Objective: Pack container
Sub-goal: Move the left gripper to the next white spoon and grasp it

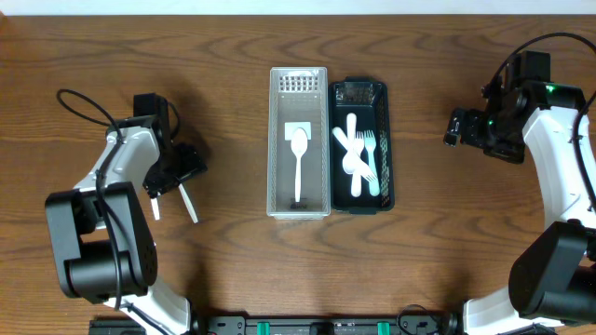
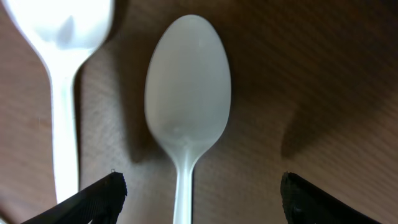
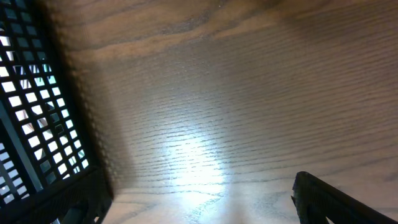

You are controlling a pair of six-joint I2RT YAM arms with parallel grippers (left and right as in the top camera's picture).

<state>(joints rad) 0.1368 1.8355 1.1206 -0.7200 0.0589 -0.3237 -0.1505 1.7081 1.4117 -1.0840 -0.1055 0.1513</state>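
A grey plastic container stands at the table's centre with one white spoon lying in it. Beside it on the right a black mesh basket holds several white forks and spoons. My left gripper hovers over two white utensils on the table at the left. In the left wrist view it is open, its fingers astride the handle of a white spoon without touching it; a second spoon lies to the left. My right gripper is open over bare wood.
The black basket's mesh wall stands close to the left of my right gripper. Both arms' bases and cables sit at the table's near corners.
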